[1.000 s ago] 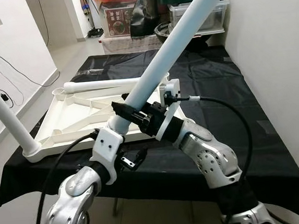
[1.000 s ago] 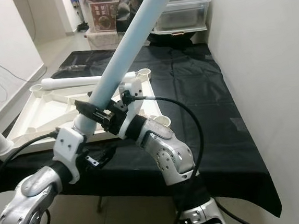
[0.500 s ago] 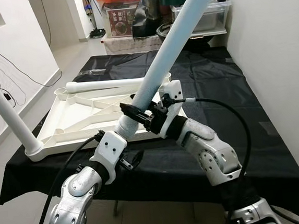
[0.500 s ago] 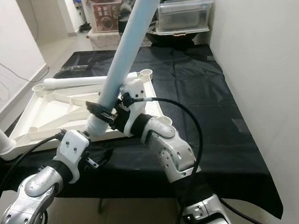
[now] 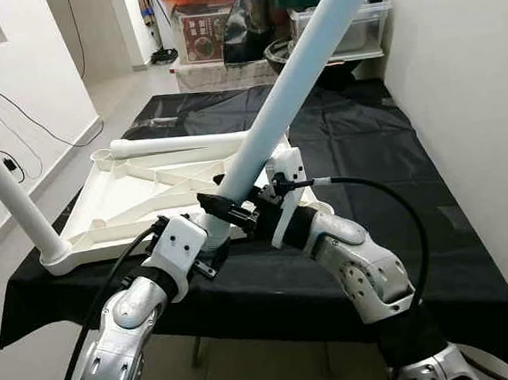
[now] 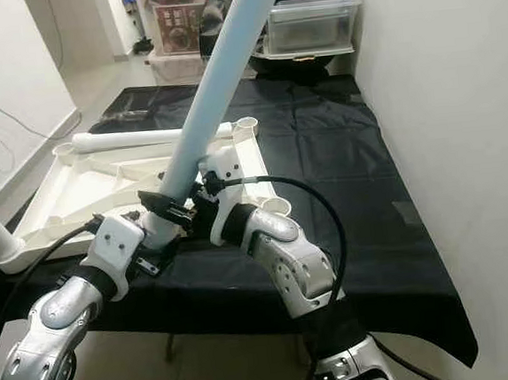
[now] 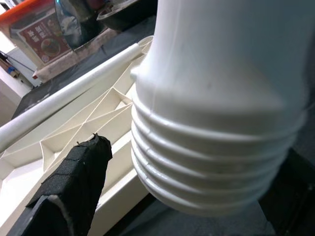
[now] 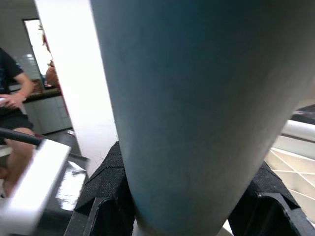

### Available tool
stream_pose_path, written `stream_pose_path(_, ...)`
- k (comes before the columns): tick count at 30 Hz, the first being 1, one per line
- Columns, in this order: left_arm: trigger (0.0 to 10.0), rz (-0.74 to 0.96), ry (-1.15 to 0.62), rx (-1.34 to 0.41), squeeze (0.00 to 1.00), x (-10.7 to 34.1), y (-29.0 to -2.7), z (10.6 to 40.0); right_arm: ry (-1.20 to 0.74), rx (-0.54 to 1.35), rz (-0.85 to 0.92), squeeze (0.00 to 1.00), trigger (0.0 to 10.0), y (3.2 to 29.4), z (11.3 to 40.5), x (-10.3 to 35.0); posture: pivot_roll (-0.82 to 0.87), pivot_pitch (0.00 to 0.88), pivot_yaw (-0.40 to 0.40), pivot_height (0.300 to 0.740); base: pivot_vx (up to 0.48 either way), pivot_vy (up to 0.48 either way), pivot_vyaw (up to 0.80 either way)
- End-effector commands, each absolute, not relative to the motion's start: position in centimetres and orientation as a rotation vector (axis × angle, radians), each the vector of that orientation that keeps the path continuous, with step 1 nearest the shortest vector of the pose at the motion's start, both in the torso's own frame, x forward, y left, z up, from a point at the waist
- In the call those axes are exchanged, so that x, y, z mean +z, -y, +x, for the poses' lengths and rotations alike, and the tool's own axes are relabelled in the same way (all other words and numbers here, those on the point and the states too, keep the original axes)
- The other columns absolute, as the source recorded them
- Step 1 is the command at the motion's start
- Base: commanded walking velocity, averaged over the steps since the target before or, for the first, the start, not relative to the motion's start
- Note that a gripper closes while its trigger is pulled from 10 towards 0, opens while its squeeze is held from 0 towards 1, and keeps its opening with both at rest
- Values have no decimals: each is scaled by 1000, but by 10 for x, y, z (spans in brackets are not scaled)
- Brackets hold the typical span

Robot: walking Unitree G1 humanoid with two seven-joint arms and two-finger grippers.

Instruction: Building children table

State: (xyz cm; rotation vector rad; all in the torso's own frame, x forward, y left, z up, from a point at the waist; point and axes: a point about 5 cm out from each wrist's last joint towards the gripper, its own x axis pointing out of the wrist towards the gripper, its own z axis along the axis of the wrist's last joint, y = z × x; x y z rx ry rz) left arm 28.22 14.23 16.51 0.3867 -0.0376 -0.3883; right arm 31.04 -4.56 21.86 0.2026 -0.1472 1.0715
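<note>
Left wrist view shows the leg's (image 7: 216,113) threads bare: with the right gripper clenched on it, steer toward the socket (image 6: 276,207) at 3 o'clock, then twist squarely.

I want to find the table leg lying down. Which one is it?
Look at the black-covered table, then the upside-down white tabletop on it. Along its far edge lies a white leg, flat, while the other legs stick up.

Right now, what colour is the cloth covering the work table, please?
Black cloth, clearest in the left eye view.
</note>
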Motion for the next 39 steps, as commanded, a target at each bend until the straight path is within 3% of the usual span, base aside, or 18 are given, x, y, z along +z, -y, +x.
stream_pose_path(1,10000,405,49,-364,0,168,-146,285,142,1106,204,0,0,42,306,218,12,19,28,740,0,0,0)
stream_pose_path(16,10000,347,82,-468,0,168,-119,288,132,1116,222,0,0,35,300,216,12,19,28,740,0,0,0)
stream_pose_path(17,9020,345,84,-470,0,167,-117,289,132,1117,221,0,0,35,300,217,12,19,28,740,0,0,0)
stream_pose_path(18,3490,344,85,-471,0,167,-116,289,131,1118,221,0,0,35,300,217,12,19,28,740,0,0,0)
stream_pose_path(19,157,342,88,-471,0,167,-116,289,131,1118,221,0,0,35,300,217,12,19,28,740,0,0,0)
stream_pose_path(21,0,343,90,-471,0,166,-115,290,131,1117,220,0,0,36,300,217,12,19,28,740,0,0,0)
stream_pose_path(32,0,364,108,-453,0,167,-117,291,134,1085,239,0,0,37,301,218,10,22,30,740,0,0,0)
stream_pose_path(33,8118,372,101,-456,0,165,-117,290,140,1063,265,0,10000,38,304,219,11,22,29,740,0,0,0)
stream_pose_path(34,10000,375,98,-458,0,163,-116,289,145,1042,287,0,10000,40,307,221,11,22,29,740,0,0,0)
stream_pose_path(35,10000,375,98,-458,0,163,-116,289,145,1042,287,0,10000,40,307,221,11,22,29,740,0,0,0)
stream_pose_path(36,10000,375,95,-458,0,162,-117,288,149,1028,305,1000,10000,41,309,223,12,22,29,740,0,0,0)
stream_pose_path(39,10000,383,93,-460,0,161,-117,287,153,1020,309,1000,10000,42,310,224,12,22,29,740,0,0,0)
